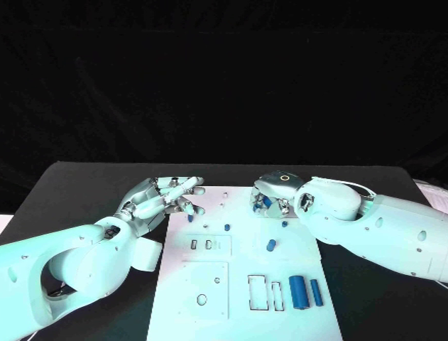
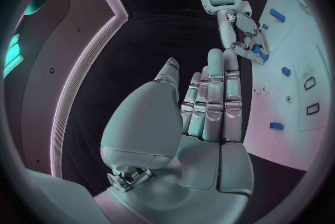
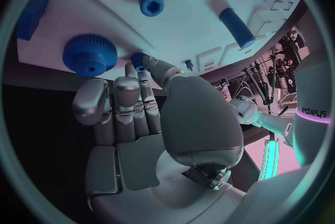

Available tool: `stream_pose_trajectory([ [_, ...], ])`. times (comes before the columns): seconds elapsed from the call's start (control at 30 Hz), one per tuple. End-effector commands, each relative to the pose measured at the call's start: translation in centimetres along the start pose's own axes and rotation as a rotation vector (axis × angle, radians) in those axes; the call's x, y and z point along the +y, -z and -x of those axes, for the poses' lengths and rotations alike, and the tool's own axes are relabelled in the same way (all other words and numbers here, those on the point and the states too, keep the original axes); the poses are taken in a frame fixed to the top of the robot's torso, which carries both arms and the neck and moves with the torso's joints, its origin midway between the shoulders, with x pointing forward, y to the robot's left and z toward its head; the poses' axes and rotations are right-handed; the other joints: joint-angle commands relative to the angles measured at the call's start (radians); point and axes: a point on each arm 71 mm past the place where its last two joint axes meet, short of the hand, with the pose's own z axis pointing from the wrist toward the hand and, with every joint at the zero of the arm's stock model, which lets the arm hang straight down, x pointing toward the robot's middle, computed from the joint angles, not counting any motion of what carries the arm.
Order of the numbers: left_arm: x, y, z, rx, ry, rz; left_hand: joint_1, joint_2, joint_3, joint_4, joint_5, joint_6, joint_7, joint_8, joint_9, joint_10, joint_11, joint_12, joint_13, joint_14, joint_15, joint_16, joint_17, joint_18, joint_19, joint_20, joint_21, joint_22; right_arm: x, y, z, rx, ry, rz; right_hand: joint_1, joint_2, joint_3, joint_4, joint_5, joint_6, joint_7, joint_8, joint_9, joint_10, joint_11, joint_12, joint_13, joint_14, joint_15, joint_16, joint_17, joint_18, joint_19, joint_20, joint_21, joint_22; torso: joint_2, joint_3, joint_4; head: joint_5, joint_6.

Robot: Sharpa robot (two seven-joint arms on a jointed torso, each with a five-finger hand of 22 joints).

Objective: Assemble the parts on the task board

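**Both hands at the board's far end**

The left hand [image 1: 165, 198] hangs over the far left corner of the board [image 1: 246, 284], fingers straight and close together, holding nothing. The right hand [image 1: 268, 197] is at the far right edge, fingertips at a small blue gear [image 3: 139, 58]; whether it grips, I cannot tell. Two cylinders [image 1: 306, 291] lie near the board's front right.

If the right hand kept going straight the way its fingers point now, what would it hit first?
Probably the larger blue gear just past the right hand's fingertips; depth is hard to judge.
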Motion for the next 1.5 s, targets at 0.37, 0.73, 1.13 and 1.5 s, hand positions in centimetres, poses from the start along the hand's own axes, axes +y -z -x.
stream_pose_trajectory([
  [0.37, -0.1, -0.1, -0.1, 0.018, 0.012, -0.005, 0.003, 0.016, -0.001, -0.003, -0.003, -0.005, 0.006, -0.008, -0.001, -0.008, -0.002, -0.008, 0.001, -0.009, 0.001, 0.008, 0.005, 0.001, -0.002, 0.003, 0.008, 0.002, 0.7, -0.6, 2.1, -0.207, -0.011, -0.016, 0.017, 0.001, 0.022, -0.003, 0.001, -0.001, 0.007, -0.001, 0.0, 0.007, -0.004, -0.002, 0.002, 0.004, -0.002, 0.005, 0.002, -0.013, -0.004, 0.0, 0.009, 0.005, 0.005, -0.0007, 0.0063, 0.004, 0.018],
  [0.73, -0.1, -0.1, -0.1, 0.016, 0.012, -0.005, 0.004, 0.017, -0.001, -0.004, -0.003, -0.006, 0.006, -0.008, -0.001, -0.01, -0.001, -0.009, 0.001, -0.011, 0.002, 0.009, 0.007, 0.001, -0.003, 0.003, 0.009, 0.002, 1.9, -2.5, 2.8, -0.281, -0.02, -0.009, 0.016, -0.001, 0.026, -0.003, 0.001, -0.002, 0.008, -0.003, 0.001, 0.005, -0.003, -0.002, 0.001, 0.004, -0.002, 0.007, 0.005, -0.013, -0.004, 0.001, 0.011, 0.007, 0.013, -0.0038, 0.0137, 0.003, 0.019],
  [1.13, -0.3, -0.2, -0.1, 0.016, 0.01, -0.007, 0.004, 0.017, -0.001, -0.005, -0.003, -0.007, 0.007, -0.009, -0.001, -0.01, -0.001, -0.009, 0.001, -0.011, 0.002, 0.009, 0.008, 0.001, -0.003, 0.003, 0.009, 0.002, 2.8, -3.9, 2.5, -0.237, -0.022, 0.01, 0.011, -0.005, 0.029, 0.0, -0.001, -0.003, 0.01, -0.004, 0.001, 0.003, -0.002, -0.002, 0.001, 0.005, 0.0, 0.011, 0.009, -0.013, -0.004, 0.002, 0.013, 0.01, 0.029, -0.0081, 0.0244, -0.004, 0.027],
  [1.5, -0.3, -0.2, 0.1, 0.012, 0.008, -0.009, 0.004, 0.017, -0.001, -0.005, -0.003, -0.007, 0.007, -0.009, -0.001, -0.01, -0.001, -0.009, 0.001, -0.011, 0.002, 0.009, 0.008, 0.001, -0.003, 0.003, 0.009, 0.002, 3.2, -4.3, 2.1, -0.191, -0.02, 0.018, 0.005, -0.01, 0.03, 0.002, -0.002, -0.003, 0.01, -0.005, 0.002, 0.002, -0.001, -0.002, 0.001, 0.005, 0.001, 0.013, 0.011, -0.014, -0.005, 0.003, 0.015, 0.013, 0.032, -0.0097, 0.0252, -0.002, 0.024],
])
